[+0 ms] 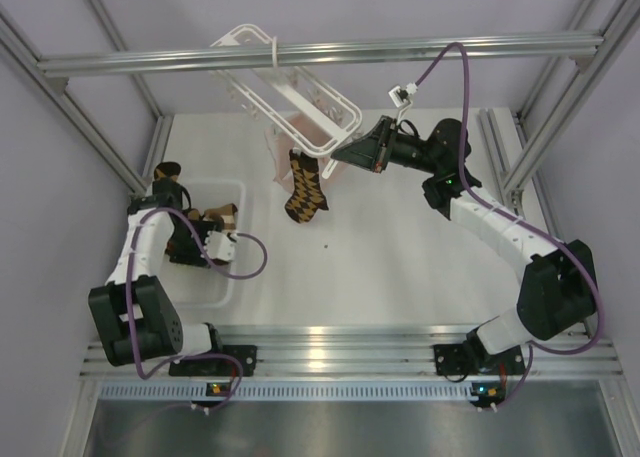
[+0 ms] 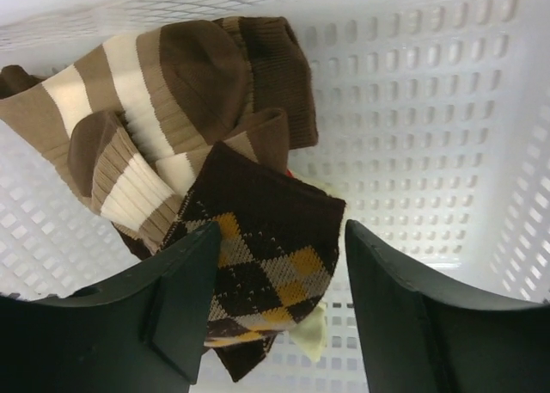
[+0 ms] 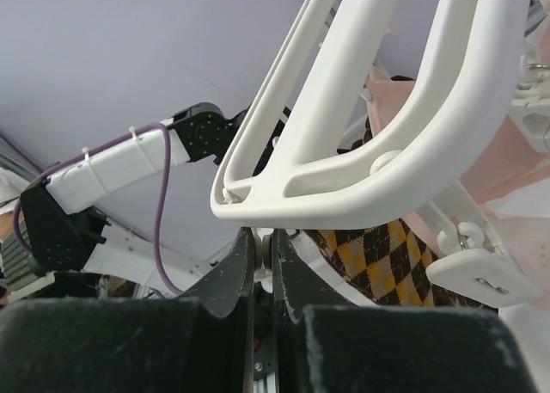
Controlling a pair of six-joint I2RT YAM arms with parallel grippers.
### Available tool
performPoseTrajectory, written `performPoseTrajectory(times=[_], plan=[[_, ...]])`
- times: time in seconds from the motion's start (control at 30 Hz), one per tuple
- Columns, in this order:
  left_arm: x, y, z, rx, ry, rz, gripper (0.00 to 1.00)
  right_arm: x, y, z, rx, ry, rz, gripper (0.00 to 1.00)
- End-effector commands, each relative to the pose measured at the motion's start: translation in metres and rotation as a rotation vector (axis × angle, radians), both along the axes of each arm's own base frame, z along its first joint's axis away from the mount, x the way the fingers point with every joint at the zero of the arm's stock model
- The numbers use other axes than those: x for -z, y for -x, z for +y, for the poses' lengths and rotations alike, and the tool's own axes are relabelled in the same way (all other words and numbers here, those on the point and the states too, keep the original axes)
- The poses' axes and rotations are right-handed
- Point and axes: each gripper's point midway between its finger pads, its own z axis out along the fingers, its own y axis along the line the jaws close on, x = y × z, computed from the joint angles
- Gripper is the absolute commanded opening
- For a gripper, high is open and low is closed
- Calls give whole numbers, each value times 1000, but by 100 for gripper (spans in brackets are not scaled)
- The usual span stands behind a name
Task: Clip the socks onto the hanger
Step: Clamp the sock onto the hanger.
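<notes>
hanger (image 3: 361,182): smooth glossy white plastic. argyle sock (image 2: 258,255): soft knit cloth. striped sock (image 2: 137,83): ribbed knit. basket (image 2: 430,109): perforated white plastic. left hand (image 2: 282,230): matt dark plastic. frame rail (image 1: 330,52): brushed metal.

sock (image 1: 305,189) below hanger (image 1: 342,104), other socks (image 1: 222,215) in basket (image 1: 222,287) at left

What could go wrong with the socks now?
The left gripper, open around the diamond sock in the basket, might also snag the striped socks lying against it. The right gripper sits close under the hanger; a nudge could swing it and maybe shake loose the hanging sock.
</notes>
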Motion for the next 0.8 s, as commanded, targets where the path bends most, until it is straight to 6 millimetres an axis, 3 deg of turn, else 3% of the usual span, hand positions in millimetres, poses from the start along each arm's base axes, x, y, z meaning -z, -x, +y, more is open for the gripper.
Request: performPoseTrajectory(times=[0.0, 0.2, 0.4, 0.77], plan=[[-6, -40, -14, 647, -123, -203, 63, -25, 5, -3, 1, -34, -79, 0], [-2, -50, -17, 666, -120, -252, 32, -25, 4, -5, 7, -33, -79, 0], [-22, -47, -29, 640, -57, -283, 0, -25, 4, -6, 9, -35, -76, 0], [-82, -19, -55, 424, 145, -294, 0, -26, 1, -5, 13, -39, -70, 0]])
